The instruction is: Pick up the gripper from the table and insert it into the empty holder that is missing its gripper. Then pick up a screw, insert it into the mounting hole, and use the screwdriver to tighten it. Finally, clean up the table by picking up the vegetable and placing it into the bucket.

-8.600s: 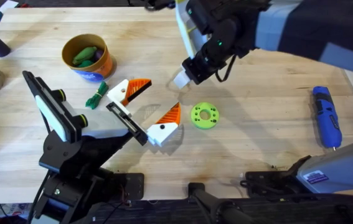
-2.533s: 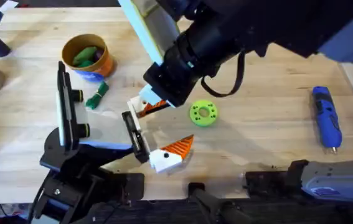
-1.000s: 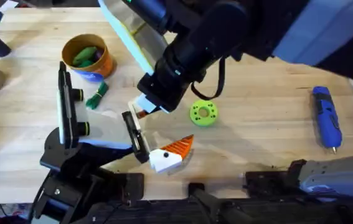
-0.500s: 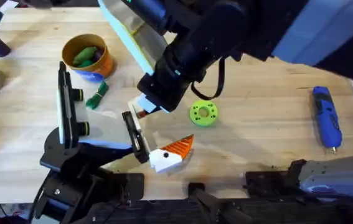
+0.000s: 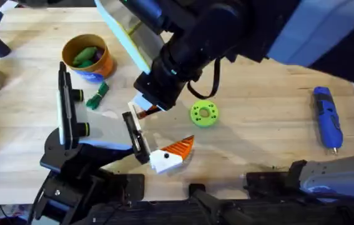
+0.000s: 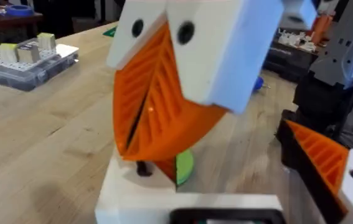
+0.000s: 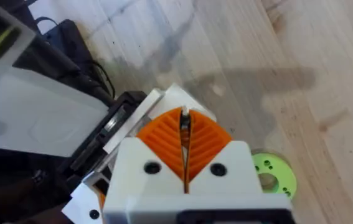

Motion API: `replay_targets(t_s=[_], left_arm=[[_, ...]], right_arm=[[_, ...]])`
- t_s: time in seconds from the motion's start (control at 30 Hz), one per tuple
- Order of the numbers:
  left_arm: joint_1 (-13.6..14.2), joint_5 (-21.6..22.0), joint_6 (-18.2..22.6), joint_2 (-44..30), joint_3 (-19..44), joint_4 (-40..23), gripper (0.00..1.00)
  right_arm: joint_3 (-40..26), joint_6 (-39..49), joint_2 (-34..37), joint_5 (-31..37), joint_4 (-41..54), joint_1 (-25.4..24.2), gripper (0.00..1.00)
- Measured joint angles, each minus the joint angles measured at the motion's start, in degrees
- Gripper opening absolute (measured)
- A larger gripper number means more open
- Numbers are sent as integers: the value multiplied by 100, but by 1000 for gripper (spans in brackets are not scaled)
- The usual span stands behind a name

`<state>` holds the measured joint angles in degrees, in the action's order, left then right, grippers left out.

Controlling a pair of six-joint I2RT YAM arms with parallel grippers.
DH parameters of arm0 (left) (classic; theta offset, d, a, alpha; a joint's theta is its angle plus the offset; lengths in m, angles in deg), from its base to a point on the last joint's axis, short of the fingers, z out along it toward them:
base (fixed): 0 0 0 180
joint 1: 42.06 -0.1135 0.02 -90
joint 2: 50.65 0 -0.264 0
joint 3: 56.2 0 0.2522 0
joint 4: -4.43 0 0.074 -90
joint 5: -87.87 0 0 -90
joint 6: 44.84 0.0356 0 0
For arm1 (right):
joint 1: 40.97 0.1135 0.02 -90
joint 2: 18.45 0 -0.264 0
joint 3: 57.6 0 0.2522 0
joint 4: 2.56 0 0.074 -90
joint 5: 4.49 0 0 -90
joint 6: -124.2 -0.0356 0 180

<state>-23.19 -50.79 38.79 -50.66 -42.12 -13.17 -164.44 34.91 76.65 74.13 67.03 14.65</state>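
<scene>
The counter (image 5: 258, 144) is light butcher block with plank seams. Your right arm (image 5: 226, 31) is the biggest thing over it, reaching from the far right across the middle. Your left arm (image 5: 77, 150) stands at the near left.

The right gripper (image 5: 147, 103) hangs just left of centre, directly over the holder on the left gripper (image 5: 155, 147). Its jaws are clenched, orange ribbed pads (image 7: 204, 140) pressed nearly flat together on a small screw, right at the holder, where the orange gripper piece is already in place below them. Whether the left jaws are released or clenched you cannot tell.

The bucket (image 5: 105, 62), orange-yellow, sits at the far left with green pieces inside. The blue label on its side is too small to read. The screwdriver (image 5: 326, 119) lies alone at the far right, tip toward the near edge, well apart from both grippers. A bright green ring disc (image 5: 204, 114) lies just right of the right gripper. The vegetable (image 5: 97, 95), dark green and knobbly, lies on the counter just near of the bucket, outside it.
</scene>
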Motion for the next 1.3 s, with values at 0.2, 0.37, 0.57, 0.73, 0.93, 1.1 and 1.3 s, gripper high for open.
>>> replay_targets(t_s=[0.2,0.37,0.57,0.73,0.93,1.1,1.3], left_arm=[[0,-4,9,0,0,0,982],[0,-7,15,0,0,0,982],[0,-4,-9,0,0,-2,982],[0,-4,-9,0,0,-2,982],[0,25,-51,-8,0,-4,982],[0,-2,-6,-4,0,2,982],[0,-2,-2,-2,0,0,982]], right_arm=[[-2,0,4,0,85,0,6],[-2,2,4,0,155,18,6],[-2,16,39,-2,160,26,6],[-2,22,39,-2,162,26,6],[-11,28,37,-3,175,26,592],[-13,35,-16,113,193,-118,992],[-11,-75,-535,101,224,-463,996]])
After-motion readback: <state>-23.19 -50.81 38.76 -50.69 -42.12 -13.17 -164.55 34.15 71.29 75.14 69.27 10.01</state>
